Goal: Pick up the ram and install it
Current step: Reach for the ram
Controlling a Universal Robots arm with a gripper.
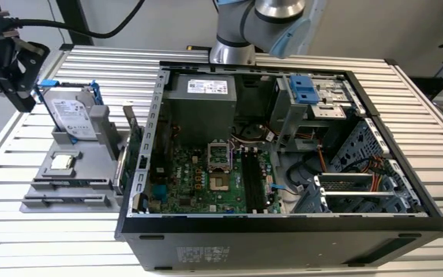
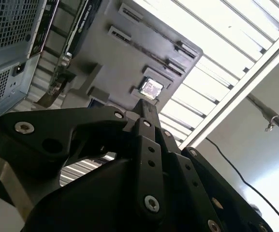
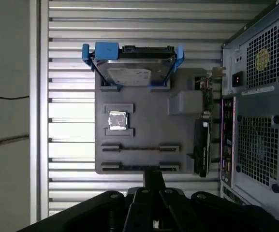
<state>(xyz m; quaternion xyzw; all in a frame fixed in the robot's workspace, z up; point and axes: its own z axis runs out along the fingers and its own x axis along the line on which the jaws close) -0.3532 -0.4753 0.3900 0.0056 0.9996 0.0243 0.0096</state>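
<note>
The ram [image 3: 139, 148] is a thin dark stick standing edge-up between two clips on a grey holder [image 3: 144, 130]. In the exterior view the same ram [image 1: 69, 182] sits near the front of the holder [image 1: 60, 173], at that view's left. My black gripper [image 1: 23, 101] hangs high above the holder's far left corner, beside the hard drive and well apart from the ram. Both wrist views show the fingertips [image 3: 154, 176] pressed together with nothing between them; the gripper [image 2: 146, 111] is shut. The motherboard's black slots [image 1: 254, 179] lie inside the open case.
A silver hard drive in a blue frame [image 1: 71, 112] stands upright on the holder's back. A small square chip [image 1: 62, 161] lies mid-holder. A green expansion card [image 1: 127, 153] stands between the holder and the open computer case [image 1: 283, 225]. The slatted table [image 1: 21, 231] carries everything.
</note>
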